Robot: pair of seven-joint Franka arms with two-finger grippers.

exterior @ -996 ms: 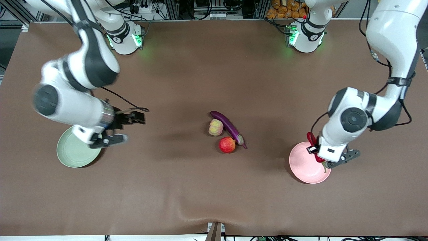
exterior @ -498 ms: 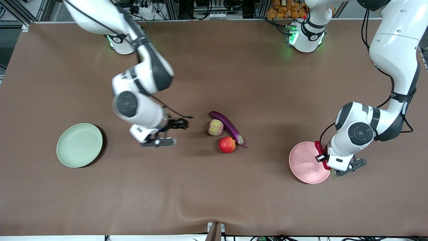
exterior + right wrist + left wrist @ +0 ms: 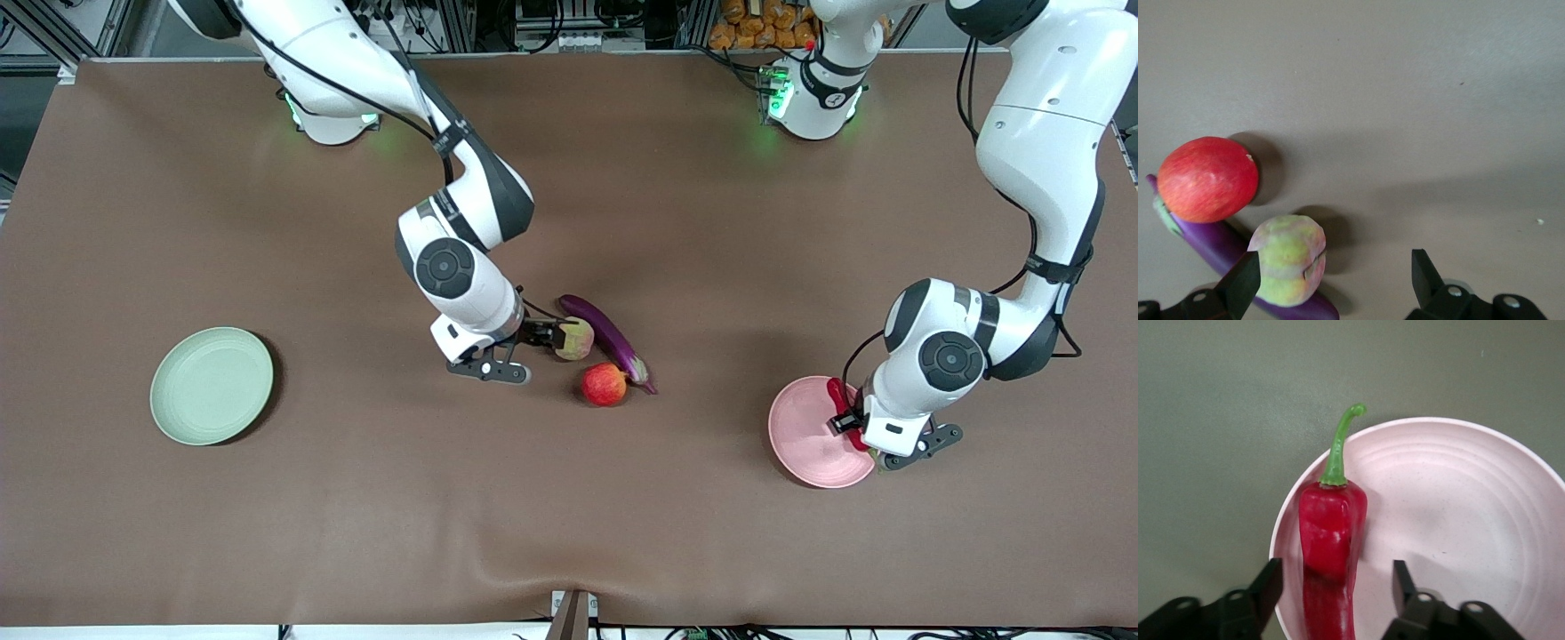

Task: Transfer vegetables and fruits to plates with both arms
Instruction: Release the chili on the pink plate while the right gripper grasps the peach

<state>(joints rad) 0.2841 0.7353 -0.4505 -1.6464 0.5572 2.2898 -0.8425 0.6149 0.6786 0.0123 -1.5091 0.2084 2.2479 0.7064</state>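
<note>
My right gripper (image 3: 520,353) is open low over the table beside the lumpy yellow-pink fruit (image 3: 576,339). In the right wrist view the fruit (image 3: 1288,259) sits just inside one finger (image 3: 1241,285) of the gripper (image 3: 1333,280). The round red fruit (image 3: 605,384) lies close by and the purple eggplant (image 3: 609,338) lies against it. My left gripper (image 3: 880,442) is open over the pink plate (image 3: 805,427), at its edge toward the left arm's end. The red pepper (image 3: 1331,540) lies on that plate (image 3: 1458,513) near its rim, between the open fingers (image 3: 1268,587), untouched. The green plate (image 3: 212,385) holds nothing.
The brown table cover (image 3: 569,498) is bare between the plates and the fruit cluster. Both arm bases (image 3: 813,93) stand along the table edge farthest from the front camera.
My right arm swung from over the green plate to the fruit cluster in the middle. My left gripper shifted slightly over the pink plate's edge with the pepper.
</note>
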